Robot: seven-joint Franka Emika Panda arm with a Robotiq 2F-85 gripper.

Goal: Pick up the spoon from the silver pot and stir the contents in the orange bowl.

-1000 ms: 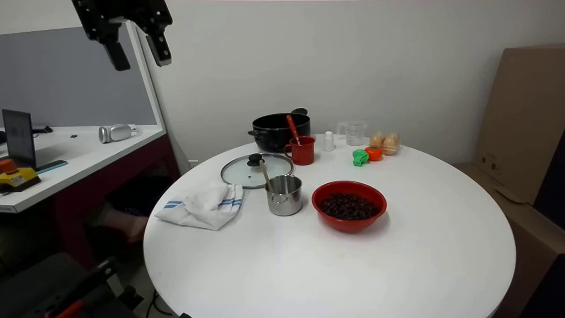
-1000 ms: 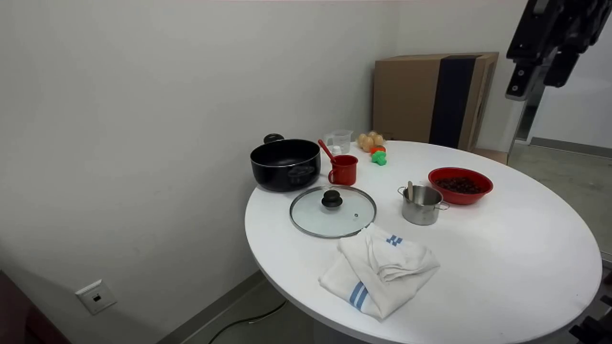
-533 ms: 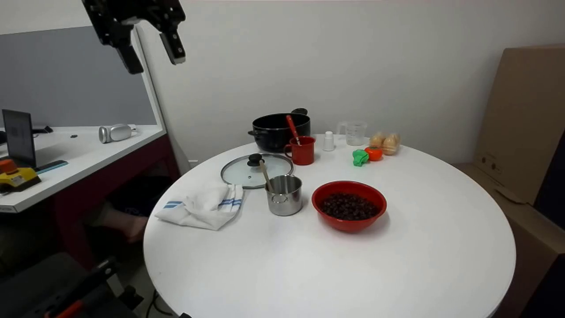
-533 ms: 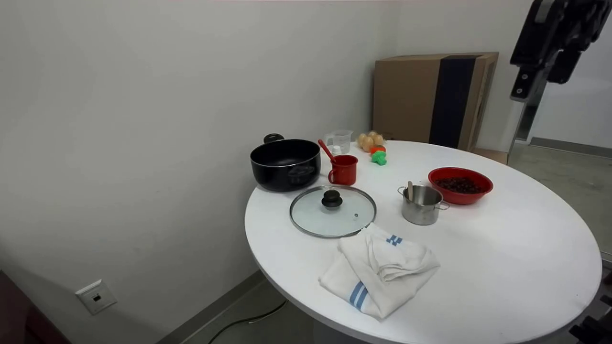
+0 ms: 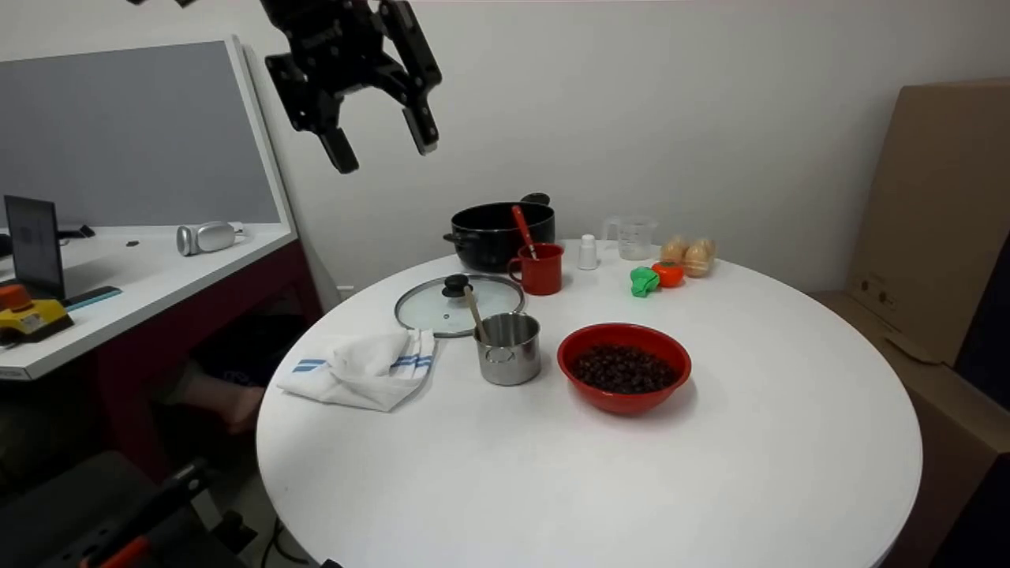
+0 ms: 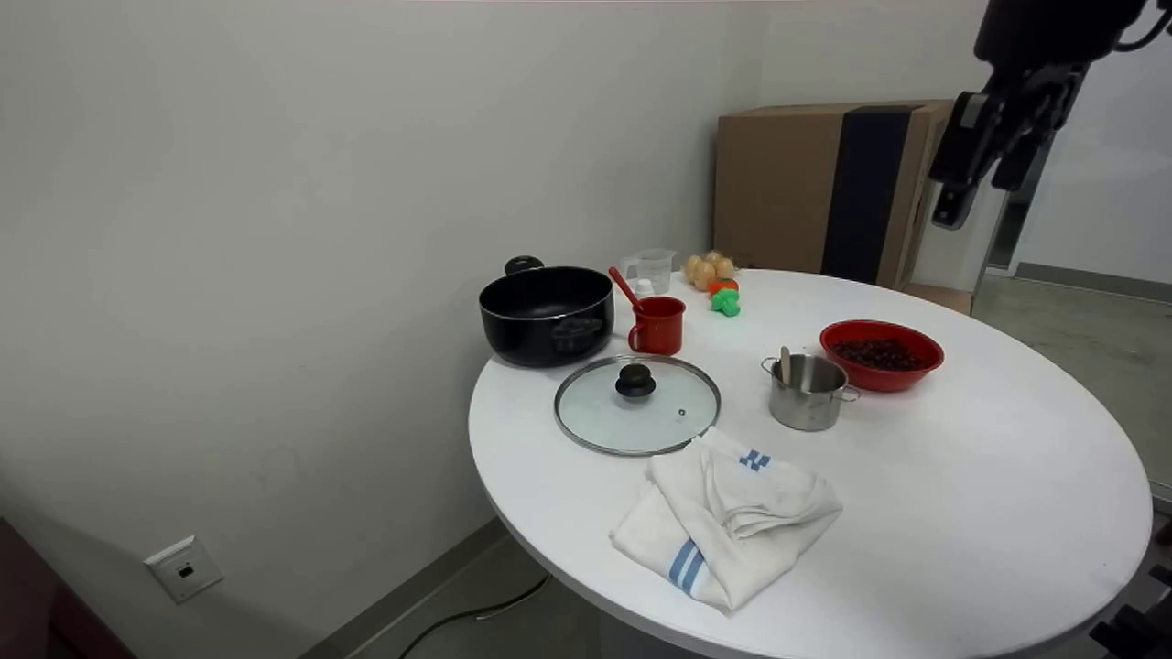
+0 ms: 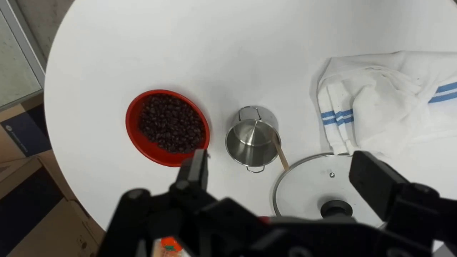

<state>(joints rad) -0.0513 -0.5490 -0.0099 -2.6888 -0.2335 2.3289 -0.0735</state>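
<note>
The wooden spoon (image 5: pixel 476 314) leans in the silver pot (image 5: pixel 509 364), its handle sticking up past the rim. Both also show in an exterior view, the spoon (image 6: pixel 785 364) and the pot (image 6: pixel 806 409), and in the wrist view, the spoon (image 7: pixel 282 155) and the pot (image 7: pixel 237 151). The red-orange bowl (image 5: pixel 623 402) stands beside the pot and holds the contents, a heap of dark reddish-brown pieces (image 5: pixel 623 369). The bowl shows in the wrist view (image 7: pixel 151 153) too. My gripper (image 5: pixel 385 158) is open and empty, high above the table; in the wrist view its fingers (image 7: pixel 373 184) stand wide apart.
A glass lid (image 6: pixel 595 412) lies near the pot, with a white towel (image 6: pixel 732 522) beside it. A black pot (image 5: pixel 489 244), a red cup (image 5: pixel 541 272) with a red-handled utensil, a white shaker (image 5: pixel 588 254) and a clear measuring cup (image 5: pixel 635 238) stand at the back.
My gripper has moved right and lower in one exterior view, and left and lower in the other, nearer the pot. It stays open. The objects on the table have not moved.
</note>
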